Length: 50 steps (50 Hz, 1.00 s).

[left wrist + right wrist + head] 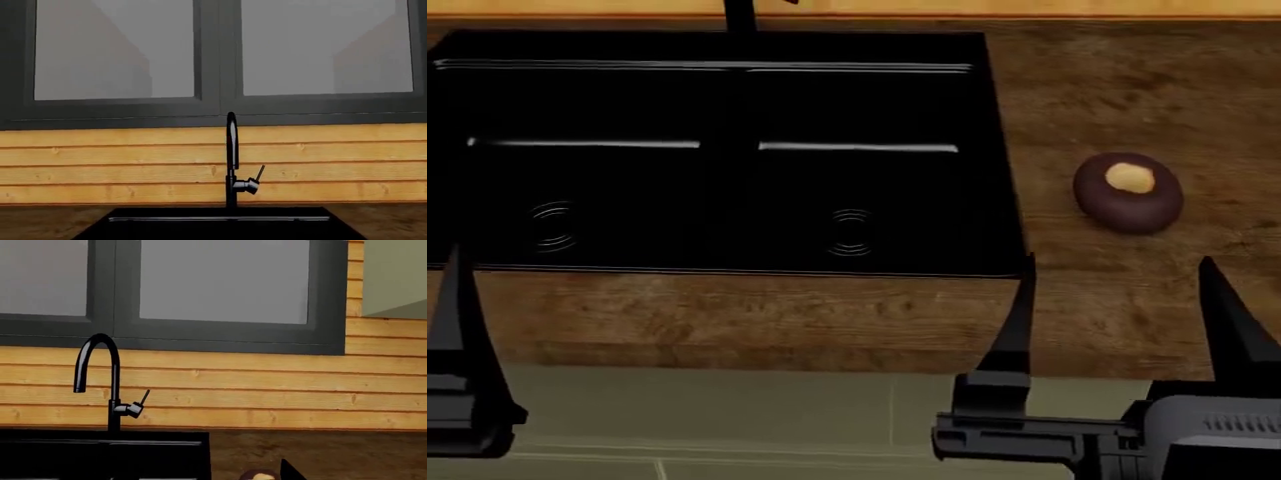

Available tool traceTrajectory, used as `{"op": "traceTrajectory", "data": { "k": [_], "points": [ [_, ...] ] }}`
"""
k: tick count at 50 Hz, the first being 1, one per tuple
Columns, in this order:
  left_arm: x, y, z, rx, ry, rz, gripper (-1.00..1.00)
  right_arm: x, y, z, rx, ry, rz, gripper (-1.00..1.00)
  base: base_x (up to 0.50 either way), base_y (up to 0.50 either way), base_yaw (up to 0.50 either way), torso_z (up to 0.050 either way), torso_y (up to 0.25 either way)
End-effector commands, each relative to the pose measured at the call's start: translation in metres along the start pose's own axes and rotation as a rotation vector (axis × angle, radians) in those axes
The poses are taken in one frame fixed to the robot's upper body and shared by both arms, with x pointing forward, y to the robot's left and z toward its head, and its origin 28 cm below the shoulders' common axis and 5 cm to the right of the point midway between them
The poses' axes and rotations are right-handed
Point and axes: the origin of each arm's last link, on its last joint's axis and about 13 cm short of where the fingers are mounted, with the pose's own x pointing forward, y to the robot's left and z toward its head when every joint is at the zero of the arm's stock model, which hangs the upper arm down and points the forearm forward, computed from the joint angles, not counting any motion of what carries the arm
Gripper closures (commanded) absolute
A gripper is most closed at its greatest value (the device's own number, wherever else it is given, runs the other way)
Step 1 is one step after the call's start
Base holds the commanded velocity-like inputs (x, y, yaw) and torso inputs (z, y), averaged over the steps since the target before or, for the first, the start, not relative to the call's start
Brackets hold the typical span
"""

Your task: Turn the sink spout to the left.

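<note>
The sink spout (231, 150) is a glossy black gooseneck standing behind the sink (167, 227), seen edge-on in the left wrist view. In the right wrist view the spout (115, 375) arches over the sink (100, 455), with its thin side lever (144, 397) beside the post. The head view shows only the spout's base (738, 14) at the back rim of the double basin (998, 200). My right gripper (1117, 260) is open and empty, over the counter's front edge. One finger (454, 310) of my left gripper shows at the left edge, far from the spout.
A dark brown round thing with a pale yellow centre (1128, 192) lies on the wooden counter (1094, 90) right of the sink; it also shows in the right wrist view (259, 475). A wood-plank wall (100, 165) and a grey window (220, 60) rise behind the spout.
</note>
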Motion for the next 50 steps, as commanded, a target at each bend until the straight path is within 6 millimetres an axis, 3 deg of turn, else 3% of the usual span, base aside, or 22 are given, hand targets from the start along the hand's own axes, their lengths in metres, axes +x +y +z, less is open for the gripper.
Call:
{"op": "traceTrajectory", "data": {
  "k": [1, 50],
  "points": [
    [0.0006, 0.0009, 0.0020, 0.000, -0.004, 0.005, -1.00, -0.0009, -0.0001, 0.0000, 0.005, -0.001, 0.012, -1.00, 0.15, 0.39, 0.00, 0.000, 0.000],
    [0.0014, 0.0004, 0.0063, 0.028, -0.020, 0.002, -1.00, -0.0006, 0.0000, -0.0023, 0.007, 0.001, 0.004, -1.00, 0.16, 0.40, 0.00, 0.000, 0.000]
  ]
}}
